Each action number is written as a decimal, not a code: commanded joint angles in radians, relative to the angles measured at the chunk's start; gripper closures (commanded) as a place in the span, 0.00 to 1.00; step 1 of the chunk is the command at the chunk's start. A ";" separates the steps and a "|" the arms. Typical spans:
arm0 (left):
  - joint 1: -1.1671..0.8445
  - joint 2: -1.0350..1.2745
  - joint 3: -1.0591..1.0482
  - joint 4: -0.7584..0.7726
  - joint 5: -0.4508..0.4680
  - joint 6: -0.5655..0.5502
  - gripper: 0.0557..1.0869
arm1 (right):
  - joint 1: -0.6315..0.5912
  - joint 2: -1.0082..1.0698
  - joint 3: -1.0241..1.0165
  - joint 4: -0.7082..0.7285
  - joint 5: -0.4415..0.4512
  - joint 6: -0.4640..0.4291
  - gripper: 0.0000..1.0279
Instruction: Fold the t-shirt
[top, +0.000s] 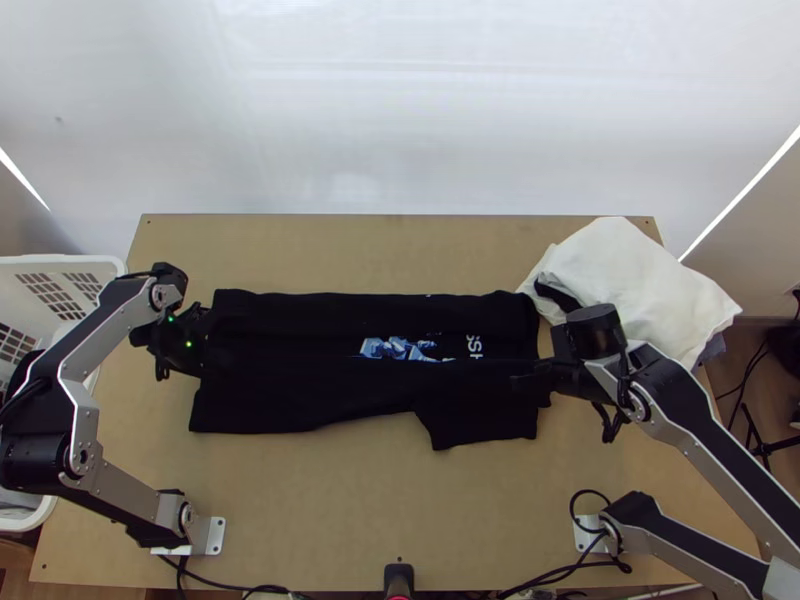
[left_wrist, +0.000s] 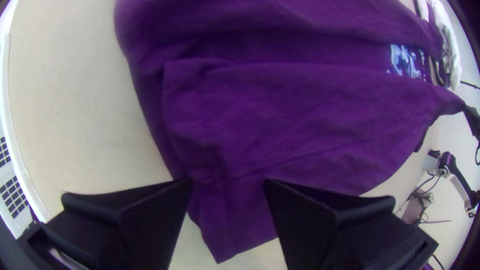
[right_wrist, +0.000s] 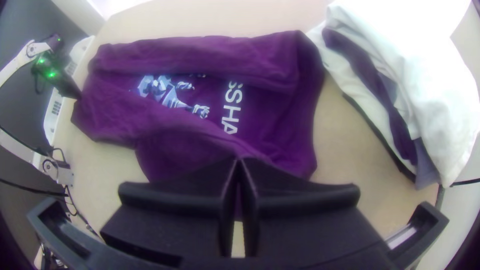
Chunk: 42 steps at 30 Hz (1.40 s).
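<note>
Right end effector (top: 520, 381) pinches shirt (top: 300, 392)

The left end effector (top: 208, 345) stands wide at the shirt's other end, seemingly gripping nothing. The shirt lies across the surface (top: 330, 520), long edges folded inward, print showing, beside a white cloth (top: 630, 280).

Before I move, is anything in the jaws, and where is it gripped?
The right gripper holds the t-shirt by its near flap, toward the white cloth; the left gripper's jaws are open.
</note>
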 joint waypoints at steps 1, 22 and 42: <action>0.017 -0.011 -0.016 0.054 0.054 -0.014 0.71 | 0.002 -0.012 -0.002 -0.007 -0.002 0.000 0.97; -0.023 -0.281 0.061 -0.230 0.191 -0.111 0.96 | 0.152 -0.049 -0.002 -0.242 -0.020 0.083 0.97; -0.102 -0.425 -0.145 -0.342 0.172 0.041 0.96 | 0.242 -0.237 -0.113 -0.342 -0.057 0.066 0.97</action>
